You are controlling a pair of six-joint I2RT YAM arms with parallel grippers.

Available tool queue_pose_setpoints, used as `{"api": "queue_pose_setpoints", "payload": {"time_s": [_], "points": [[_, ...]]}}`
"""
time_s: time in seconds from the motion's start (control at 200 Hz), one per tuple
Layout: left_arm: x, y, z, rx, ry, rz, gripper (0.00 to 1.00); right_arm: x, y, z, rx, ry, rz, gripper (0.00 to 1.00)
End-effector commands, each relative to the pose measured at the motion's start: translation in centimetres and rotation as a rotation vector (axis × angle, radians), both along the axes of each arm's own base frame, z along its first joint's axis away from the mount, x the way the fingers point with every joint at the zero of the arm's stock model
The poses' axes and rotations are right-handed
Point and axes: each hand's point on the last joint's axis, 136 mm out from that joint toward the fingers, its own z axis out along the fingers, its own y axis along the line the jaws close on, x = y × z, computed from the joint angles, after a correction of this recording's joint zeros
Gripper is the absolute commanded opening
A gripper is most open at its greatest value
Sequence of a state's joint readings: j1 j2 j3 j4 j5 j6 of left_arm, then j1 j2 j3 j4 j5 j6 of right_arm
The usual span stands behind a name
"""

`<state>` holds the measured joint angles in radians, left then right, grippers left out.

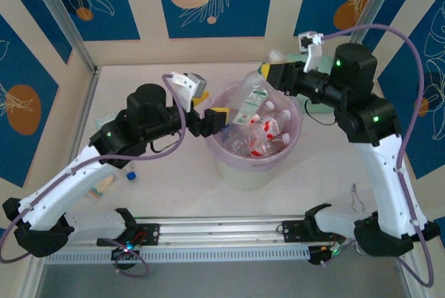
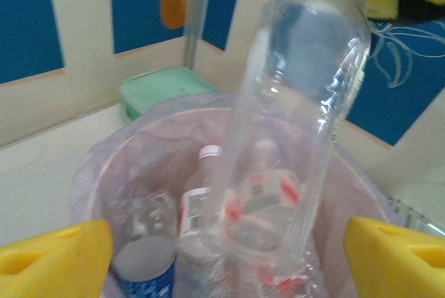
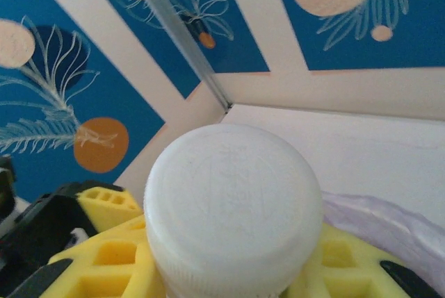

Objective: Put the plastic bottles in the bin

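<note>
No readable text, brand or number anywhere. White-labelled bottle (image 2: 197, 208) in the bin (image 2: 90, 173): grey print lines on the label, too blurred to read. Blue-labelled bottle (image 2: 142, 277): just a colour patch with pale specks. Red-white-labelled bottles (image 1: 261, 149): lettering too small. Green-necked bottle (image 2: 299, 103): no legible print. Its white cap: faint embossed marks on the cap top, unreadable

Bottles (image 2: 292, 124) clear glossy plastic; 1 cap (image 3: 233, 208) matt; bin liner (image 2: 139, 145) thin film.
</note>
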<state>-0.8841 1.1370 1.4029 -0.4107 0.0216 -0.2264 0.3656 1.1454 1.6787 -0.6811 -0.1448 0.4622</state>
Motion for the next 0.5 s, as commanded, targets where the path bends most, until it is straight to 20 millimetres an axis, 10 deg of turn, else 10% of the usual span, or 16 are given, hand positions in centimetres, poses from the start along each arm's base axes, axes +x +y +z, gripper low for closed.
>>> {"api": "queue_pose_setpoints", "payload": {"time_s": [0.0,0.495], "points": [[1.1,1.7,-1.7,0.079,-0.001,0.104,0.85,2.2,-0.4,-1.1,0.172,0.056,-0.075,0.05],[3.9,1.0,-7.5,0.190,0.074,0.196,0.89,3.3,-1.6,-11.2,0.261,0.315,-0.196,0.00]]}}
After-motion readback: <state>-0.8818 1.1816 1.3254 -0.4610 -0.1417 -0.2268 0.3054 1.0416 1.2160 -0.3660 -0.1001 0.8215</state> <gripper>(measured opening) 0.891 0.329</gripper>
